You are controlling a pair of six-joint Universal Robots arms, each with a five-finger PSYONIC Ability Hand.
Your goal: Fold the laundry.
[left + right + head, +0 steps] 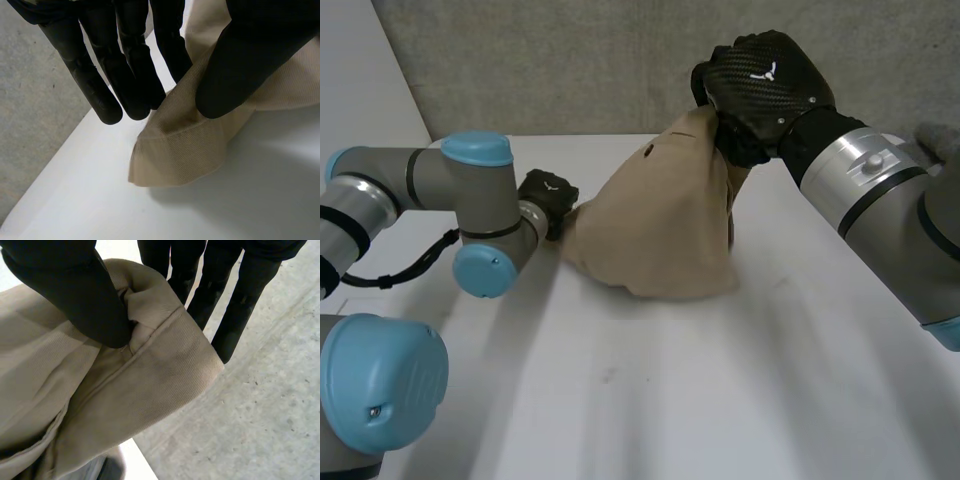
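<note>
A beige garment [660, 220] rises in a peak over the white table [720, 400]. My right hand [760, 85] holds its top hem up in the air, well above the table. In the right wrist view the thumb [75, 295] presses the hemmed edge [150, 385] against the straight fingers behind it. My left hand [548, 195] is low at the garment's left corner, close to the table. There the thumb [240, 60] pinches the stitched corner [185, 145] against the fingers. The garment's lower edge hangs above the table.
A grey concrete wall [570, 60] stands behind the table's far edge. The wall [30, 125] lies beyond the table edge beside my left hand, and it [260, 415] also lies beyond my right hand's fingers.
</note>
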